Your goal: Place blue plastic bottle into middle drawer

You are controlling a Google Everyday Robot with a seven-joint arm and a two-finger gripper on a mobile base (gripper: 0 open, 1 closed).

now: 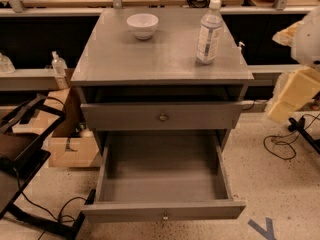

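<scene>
The blue plastic bottle [209, 33], clear with a white cap and pale label, stands upright on the right rear of the grey cabinet top [150, 59]. The middle drawer [162, 176] is pulled wide open below, and its deep grey inside holds nothing. Its front with a small brass knob [164, 216] faces me. My gripper [292, 96] is on the white and cream arm at the right edge. It is beside the cabinet, lower than the bottle and well apart from it, with nothing seen in it.
A white bowl [142, 25] sits on the cabinet top at the rear left. The knobbed drawer front above [162, 116] sticks out slightly. A cardboard box [70, 144] and a black frame [22, 149] stand at the left. Cables [285, 144] lie on the floor at the right.
</scene>
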